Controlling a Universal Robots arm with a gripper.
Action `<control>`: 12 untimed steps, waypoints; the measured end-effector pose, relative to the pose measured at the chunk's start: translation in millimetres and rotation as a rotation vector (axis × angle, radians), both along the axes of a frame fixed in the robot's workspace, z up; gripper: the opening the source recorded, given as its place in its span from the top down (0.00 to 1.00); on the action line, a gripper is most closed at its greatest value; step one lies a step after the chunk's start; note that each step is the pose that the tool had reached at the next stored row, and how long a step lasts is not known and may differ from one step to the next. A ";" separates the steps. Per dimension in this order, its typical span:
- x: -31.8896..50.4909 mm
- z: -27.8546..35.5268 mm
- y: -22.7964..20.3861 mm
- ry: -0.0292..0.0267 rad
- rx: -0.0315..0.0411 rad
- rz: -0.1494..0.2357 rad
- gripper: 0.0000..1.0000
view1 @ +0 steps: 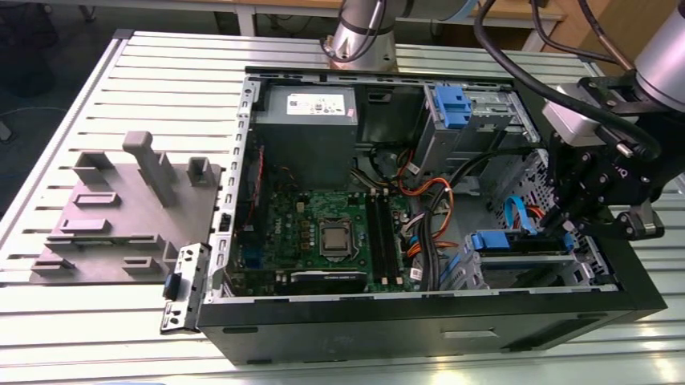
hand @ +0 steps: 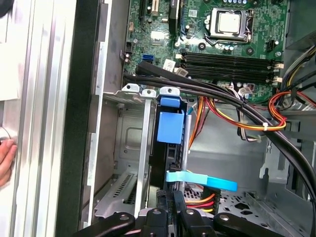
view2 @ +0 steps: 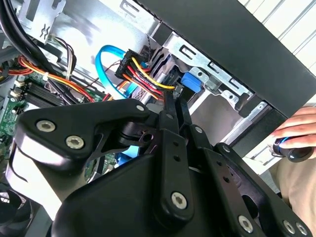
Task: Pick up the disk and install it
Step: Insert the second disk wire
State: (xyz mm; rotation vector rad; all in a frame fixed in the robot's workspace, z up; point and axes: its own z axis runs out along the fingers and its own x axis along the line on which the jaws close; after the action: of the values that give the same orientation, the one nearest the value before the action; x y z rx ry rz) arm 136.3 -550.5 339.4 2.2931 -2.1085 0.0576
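Note:
The disk (view1: 498,241) stands edge-on inside the drive cage at the front corner of the open computer case, on the exterior view's right. Its bright blue carrier (hand: 170,126) shows in the cage slot, and the blue carrier end (view2: 190,83) sits among the cage's metal tabs. My gripper (view1: 564,228) reaches down into the case right beside the cage. In both wrist views its two black fingers lie close together, shut, with the tips (view2: 176,98) up against the disk's end. The gripper (hand: 167,192) meets the dark body of the disk there.
Orange, yellow and black cable bundles (view2: 143,74) and a light blue flat cable (hand: 202,180) crowd the cage. A second blue carrier (view1: 450,104) sits in the upper bay near the grey power supply (view1: 305,120). A grey fixture (view1: 118,208) lies beside the case. A person's hand (view2: 298,131) rests outside it.

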 end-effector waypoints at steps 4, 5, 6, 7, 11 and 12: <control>-0.1 -0.3 -0.1 0.0000 -0.0014 0.000 0.84; -0.1 -0.7 0.0 0.0000 -0.0016 0.000 0.84; -0.1 -0.9 0.0 0.0000 -0.0023 0.000 0.84; -0.1 -0.9 0.0 0.0000 -0.0030 0.000 0.84; -0.1 -1.0 0.0 0.0000 -0.0035 0.000 0.84; -0.1 -1.0 0.0 0.0000 -0.0097 0.000 0.84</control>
State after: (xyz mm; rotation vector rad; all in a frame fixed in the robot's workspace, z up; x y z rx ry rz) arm 136.2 -550.5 338.5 2.2877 -2.1034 0.0676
